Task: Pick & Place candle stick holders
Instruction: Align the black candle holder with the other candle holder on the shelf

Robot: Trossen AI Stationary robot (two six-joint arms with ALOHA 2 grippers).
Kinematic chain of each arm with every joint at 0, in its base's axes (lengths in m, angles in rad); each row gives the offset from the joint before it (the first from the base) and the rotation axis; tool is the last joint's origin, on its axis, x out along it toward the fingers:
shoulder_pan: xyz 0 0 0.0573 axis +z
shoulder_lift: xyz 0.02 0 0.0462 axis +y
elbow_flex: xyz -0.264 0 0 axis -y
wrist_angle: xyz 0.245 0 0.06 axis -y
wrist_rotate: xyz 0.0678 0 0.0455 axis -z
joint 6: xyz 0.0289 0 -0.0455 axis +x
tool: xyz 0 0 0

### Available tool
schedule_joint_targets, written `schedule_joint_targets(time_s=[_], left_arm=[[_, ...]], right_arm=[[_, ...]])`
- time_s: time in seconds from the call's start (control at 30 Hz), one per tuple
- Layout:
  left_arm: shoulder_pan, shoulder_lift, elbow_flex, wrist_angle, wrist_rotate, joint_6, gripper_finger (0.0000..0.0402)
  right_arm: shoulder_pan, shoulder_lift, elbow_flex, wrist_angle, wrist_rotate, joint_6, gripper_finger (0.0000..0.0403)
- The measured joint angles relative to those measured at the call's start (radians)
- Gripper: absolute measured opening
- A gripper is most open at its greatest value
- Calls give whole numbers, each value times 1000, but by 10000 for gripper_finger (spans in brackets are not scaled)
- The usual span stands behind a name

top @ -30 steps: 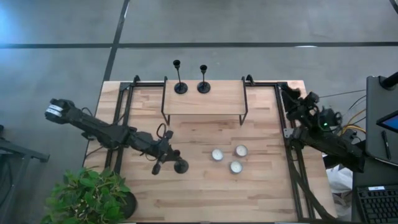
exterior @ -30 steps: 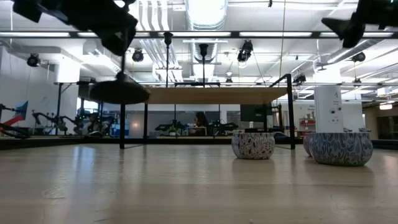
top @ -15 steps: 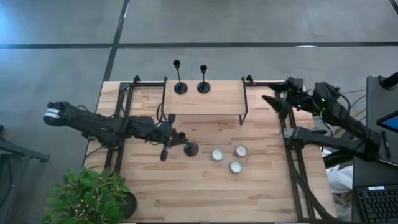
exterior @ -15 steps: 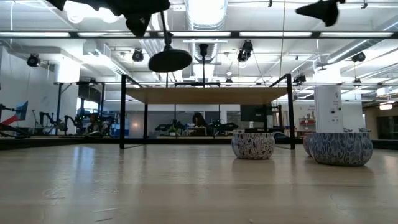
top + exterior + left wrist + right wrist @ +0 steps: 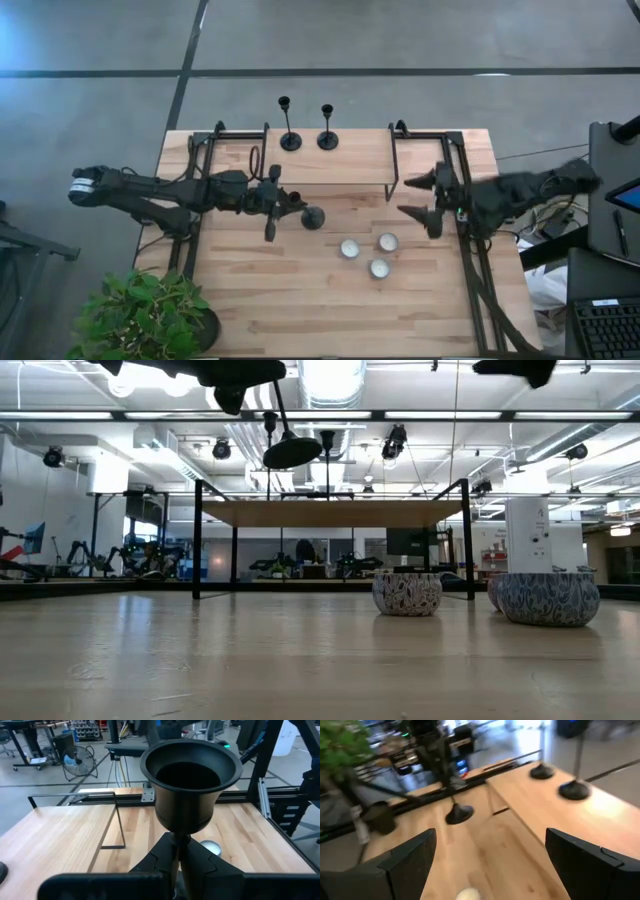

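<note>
I have the left gripper (image 5: 272, 203) left of centre in the high view, pressed together on the thin stem of a candle stick holder (image 5: 312, 217); the holder is lifted clear of the wooden surface (image 5: 300, 300) and slightly tilted, its domed base hanging below the fingers in front of the raised shelf (image 5: 345, 160); in the low view that base (image 5: 292, 454) hangs high, just above the shelf's level. My worry here is the pinch itself; a thin stem in closed fingers can swivel, and the left wrist view shows the little cup (image 5: 188, 780) just ahead of my fingers (image 5: 165, 857), so the heavy base hangs below them and could swing or slide the holder loose. The shelf's black frame is near the base in the high view; a low approach could clip its front edge.

Farther up the frame, two placed holders (image 5: 290, 138) (image 5: 327, 138) stand along the shelf's back edge; a careless set-down beside them could topple one off the back.

Below centre right, three tealight candles (image 5: 349, 249) sit on the surface, out of my path unless the holder drops.

At centre right the right gripper (image 5: 424, 200) hovers spread wide, holding nothing, near the shelf's right leg; if both arms close on the shelf together they could meet.
</note>
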Motion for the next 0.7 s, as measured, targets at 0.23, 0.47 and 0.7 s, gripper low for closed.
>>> schedule_joint_targets(time_s=[0.23, 0.47, 0.7], left_arm=[[0, 0, 0, 0, 9, -1, 20], [0, 2, 56, -27, 21, -31, 20], [0, 46, 214, -256, 27, 4, 20]], right_arm=[[343, 151, 4, 25, 721, 163, 366], [328, 256, 30, 25, 730, 295, 366], [279, 360, 93, 22, 721, 269, 366]])
